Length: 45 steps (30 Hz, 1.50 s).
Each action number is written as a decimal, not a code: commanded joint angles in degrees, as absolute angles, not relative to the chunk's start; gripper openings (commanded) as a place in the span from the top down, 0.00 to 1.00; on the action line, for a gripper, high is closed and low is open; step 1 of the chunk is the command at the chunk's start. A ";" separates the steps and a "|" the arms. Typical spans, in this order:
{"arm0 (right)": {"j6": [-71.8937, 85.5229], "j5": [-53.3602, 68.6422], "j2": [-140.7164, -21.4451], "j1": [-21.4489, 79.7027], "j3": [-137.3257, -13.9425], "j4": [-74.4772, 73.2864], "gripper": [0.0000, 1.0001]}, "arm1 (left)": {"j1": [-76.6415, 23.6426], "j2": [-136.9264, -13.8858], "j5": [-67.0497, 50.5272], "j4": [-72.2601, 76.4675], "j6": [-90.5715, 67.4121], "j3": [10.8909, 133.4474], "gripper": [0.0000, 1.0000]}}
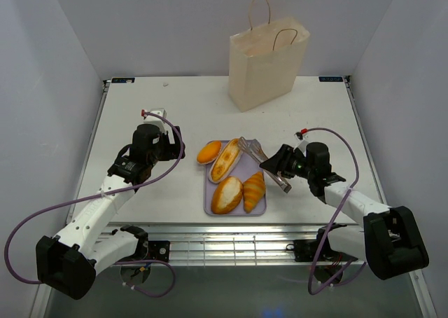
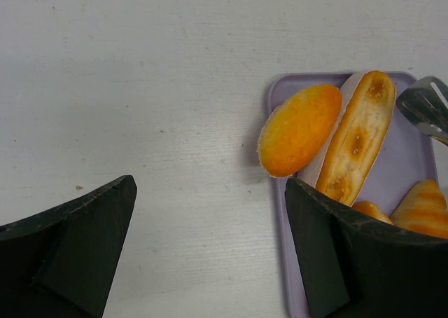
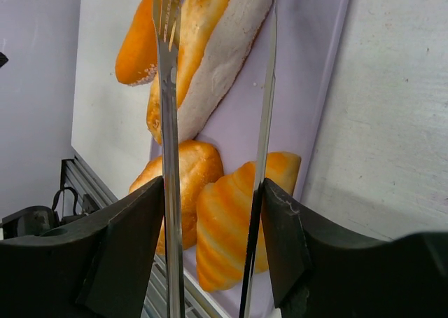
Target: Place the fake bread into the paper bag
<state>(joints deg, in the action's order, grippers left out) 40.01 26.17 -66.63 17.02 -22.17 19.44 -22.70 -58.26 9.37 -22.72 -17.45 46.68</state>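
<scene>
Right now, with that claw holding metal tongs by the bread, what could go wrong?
The thin tongs in the right claw could slip off the glossy croissant or pinch two crowded pieces. The paper bag stands unsupported, handles looping above its mouth; a nudge or snag might tip it. The oval roll overhangs the tray edge and could be knocked off.

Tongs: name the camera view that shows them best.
Top external: the whole tongs show, gripped by the right gripper. Right wrist shows their two arms close up; left wrist catches just one tip.

Lilac tray point(image 2: 400, 169), metal tongs point(image 1: 252, 150) (slotted tips)
</scene>
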 commanded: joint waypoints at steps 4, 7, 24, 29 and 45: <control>38.58 24.44 -62.93 17.31 -25.93 17.23 0.38 | -22.94 -56.95 7.91 -22.85 -17.49 48.87 0.02; 38.85 24.35 -64.68 17.23 -26.19 17.49 0.38 | -22.94 -56.87 7.82 -22.85 -17.49 48.78 0.02; 40.52 27.68 -74.97 17.31 -27.86 23.99 0.38 | -22.94 -57.30 6.59 -22.68 -17.67 48.78 0.02; 41.04 27.69 -75.41 18.01 -27.95 24.61 0.38 | -22.94 -57.22 6.24 -22.59 -17.58 48.78 0.02; 42.45 27.60 -76.73 20.13 -28.30 25.49 0.40 | -22.94 -56.78 5.98 -22.59 -17.58 48.78 0.02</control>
<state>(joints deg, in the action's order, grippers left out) 41.93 27.03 -76.47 19.90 -26.17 22.15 -22.72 -58.28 6.74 -22.70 -17.45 46.68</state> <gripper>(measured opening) 0.603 0.979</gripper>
